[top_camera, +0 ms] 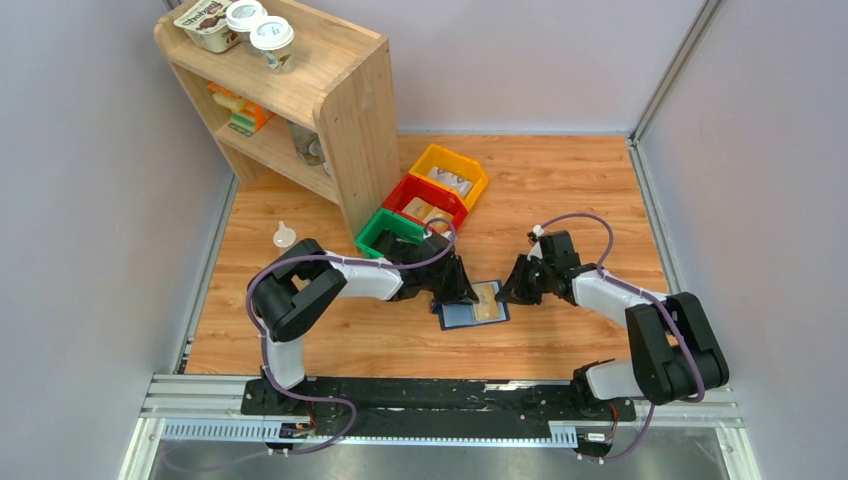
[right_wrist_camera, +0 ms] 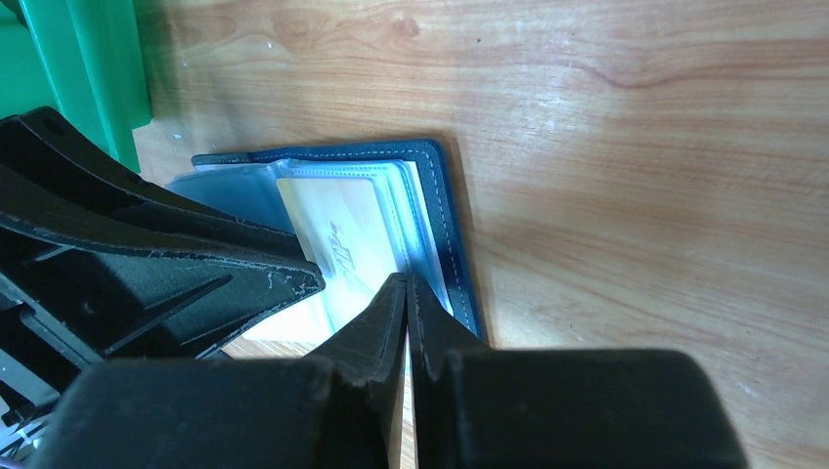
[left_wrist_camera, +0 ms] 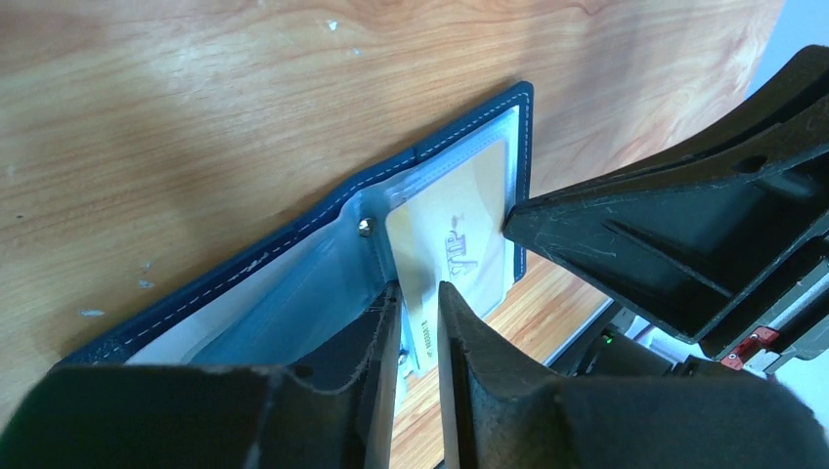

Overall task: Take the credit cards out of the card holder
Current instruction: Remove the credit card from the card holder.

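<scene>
- The card holder (top_camera: pixel 462 318) lies open on the table (top_camera: pixel 560 190) between the two arms, with a tan credit card (left_wrist_camera: pixel 464 234) tucked in its clear sleeve
- The left gripper (left_wrist_camera: pixel 418 298) stands part open over the card's near end; the card shows in the gap, and I see nothing clamped yet
- The right gripper (right_wrist_camera: pixel 406 285) has its fingers closed to a slit, tip down at the holder's opposite edge; whether it nips a sleeve I can't tell
- To my eye the step is drawing that card out: pin the holder firmly, close on the card alone rather than the sleeve, and slide it flat along the pocket
- Beyond them, the red bin (top_camera: pixel 445 195) and yellow bin (top_camera: pixel 445 152) each hold something pale; I make out something black in the green bin (top_camera: pixel 372 234)
</scene>
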